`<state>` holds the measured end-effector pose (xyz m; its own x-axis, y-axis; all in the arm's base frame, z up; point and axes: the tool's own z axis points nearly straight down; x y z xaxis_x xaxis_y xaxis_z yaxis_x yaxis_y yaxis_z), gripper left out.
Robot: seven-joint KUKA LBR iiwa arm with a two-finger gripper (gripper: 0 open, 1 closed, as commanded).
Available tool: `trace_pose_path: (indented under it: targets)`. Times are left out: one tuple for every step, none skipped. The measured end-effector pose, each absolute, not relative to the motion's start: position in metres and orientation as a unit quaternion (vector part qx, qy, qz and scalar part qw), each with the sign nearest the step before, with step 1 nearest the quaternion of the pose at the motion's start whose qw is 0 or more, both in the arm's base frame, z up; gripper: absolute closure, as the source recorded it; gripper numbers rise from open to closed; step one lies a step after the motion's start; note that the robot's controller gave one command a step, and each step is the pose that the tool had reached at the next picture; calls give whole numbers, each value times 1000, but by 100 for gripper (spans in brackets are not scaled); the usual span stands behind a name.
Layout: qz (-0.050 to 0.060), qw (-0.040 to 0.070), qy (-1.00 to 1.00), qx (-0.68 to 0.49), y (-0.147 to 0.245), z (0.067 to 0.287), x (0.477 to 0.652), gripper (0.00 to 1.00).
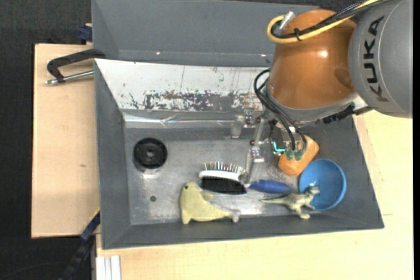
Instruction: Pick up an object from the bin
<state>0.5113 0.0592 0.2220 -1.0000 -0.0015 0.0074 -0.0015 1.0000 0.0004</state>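
End effector [252,164] hangs just beside the blue-handled black brush [223,185]; we cannot tell whether it is open or closed.

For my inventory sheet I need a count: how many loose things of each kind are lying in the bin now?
Toy animals: 2 (pale yellow one, olive lizard)
Brush with blue handle: 1
Blue bowl: 1
Black round disc: 1
Orange piece, partly hidden: 1
Total: 6

arm [387,36] in from right, orange wrist [308,69] tilted down.
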Motion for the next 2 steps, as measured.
trace_pose_path:
  targets:
    - [0, 3, -1000, 12, 61, 104, 493, 0]
    - [-1, -3, -998, 59, 55, 106, 504, 0]
